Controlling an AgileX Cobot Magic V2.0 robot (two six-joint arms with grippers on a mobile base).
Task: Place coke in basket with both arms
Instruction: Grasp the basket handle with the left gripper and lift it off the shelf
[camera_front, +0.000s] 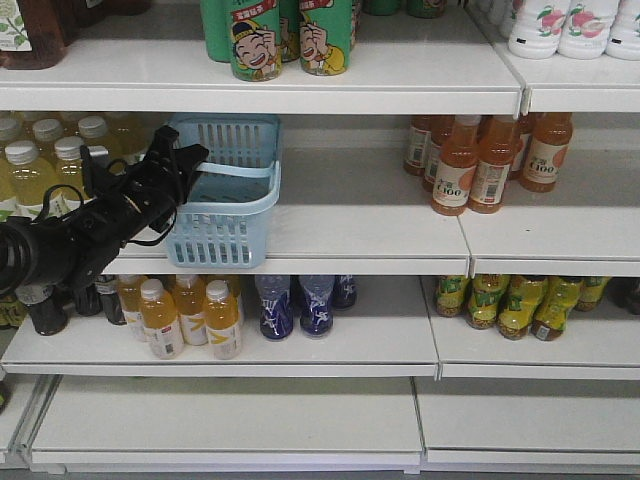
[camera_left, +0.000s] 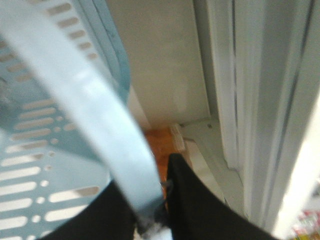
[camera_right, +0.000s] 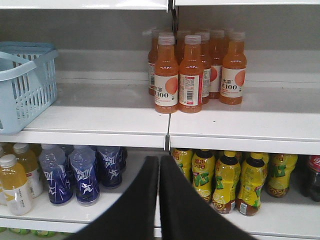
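Observation:
The light blue basket (camera_front: 222, 215) stands on the middle shelf (camera_front: 350, 235), left of centre, and its slotted side also shows in the right wrist view as the basket (camera_right: 25, 87). My left gripper (camera_front: 190, 158) reaches in from the left at the basket's rim. In the left wrist view that gripper (camera_left: 145, 172) is shut on the hoop handle (camera_left: 85, 100), which runs between the black fingers (camera_left: 200, 205). My right gripper (camera_right: 159, 167) is shut on nothing, in front of the lower shelf. A dark, red-labelled bottle that looks like coke (camera_right: 313, 177) stands at the far right.
Orange juice bottles (camera_front: 485, 160) stand on the middle shelf's right half. Below are yellow drinks (camera_front: 190, 315), blue bottles (camera_front: 300, 305), dark bottles (camera_front: 45, 308) at the left and yellow-green tea bottles (camera_right: 225, 180). Pale bottles (camera_front: 40, 160) stand behind my left arm. Green cans (camera_front: 290, 35) stand in the middle of the top shelf.

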